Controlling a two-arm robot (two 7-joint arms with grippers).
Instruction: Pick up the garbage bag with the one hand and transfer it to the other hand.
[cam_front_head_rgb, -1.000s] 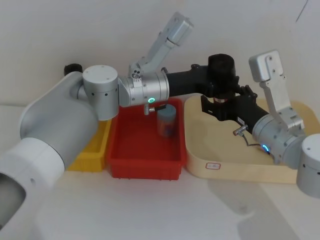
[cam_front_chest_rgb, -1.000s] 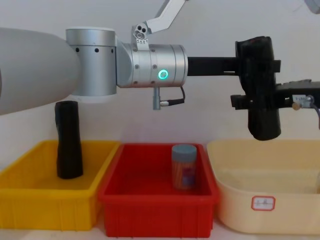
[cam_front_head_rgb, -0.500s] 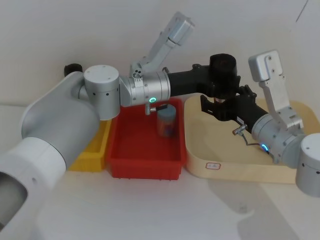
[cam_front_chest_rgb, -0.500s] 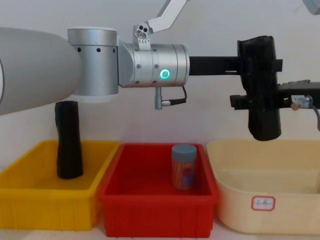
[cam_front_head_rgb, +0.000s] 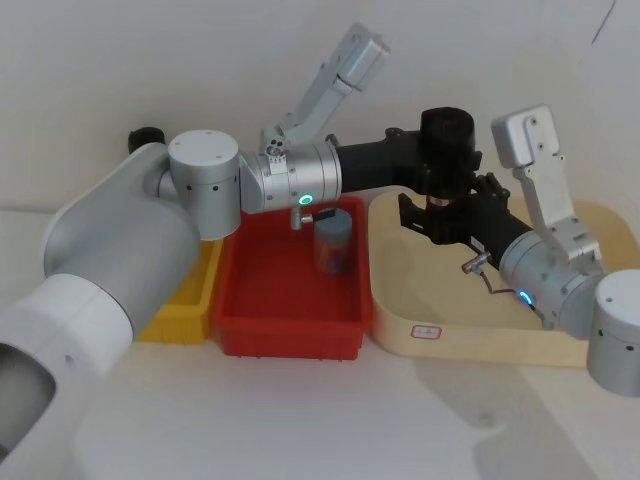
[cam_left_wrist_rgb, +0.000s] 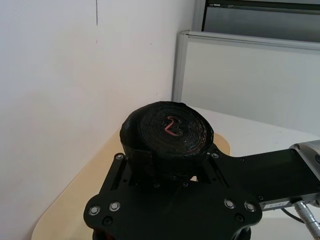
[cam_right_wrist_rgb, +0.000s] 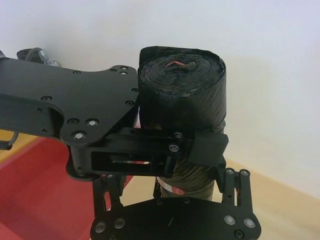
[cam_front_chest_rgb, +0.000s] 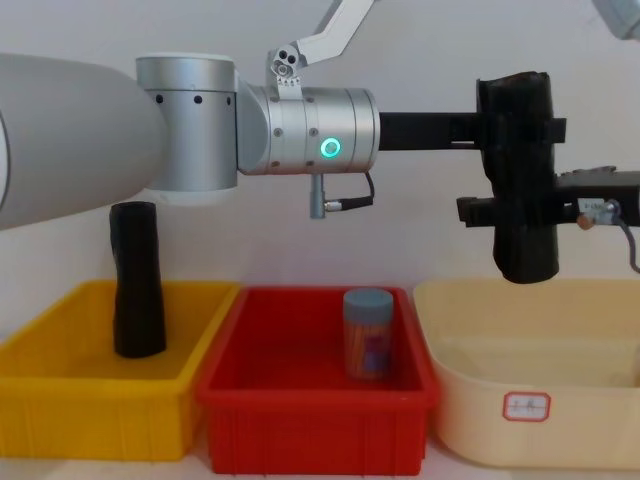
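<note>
White wall behind three bins, red bin (cam_front_chest_rgb: 310, 425) at lower centre holding a jar (cam_front_chest_rgb: 368, 333), garbage bag (cam_front_chest_rgb: 522, 180) upright in air at upper right above cream tub (cam_front_chest_rgb: 530, 420), left gripper (cam_front_chest_rgb: 505, 128) clamped on its upper part, right gripper (cam_front_chest_rgb: 500, 210) open around it lower down, plain black roll (cam_front_chest_rgb: 137, 280) in yellow bin (cam_front_chest_rgb: 95, 415) far left.

I'm seeing silver arm tubes, the left gripper (cam_front_chest_rgb: 515, 125) and right gripper (cam_front_chest_rgb: 520, 210) both long, black and screw-dotted; green ring glowing left, blue right, thin cable trailing.
</note>
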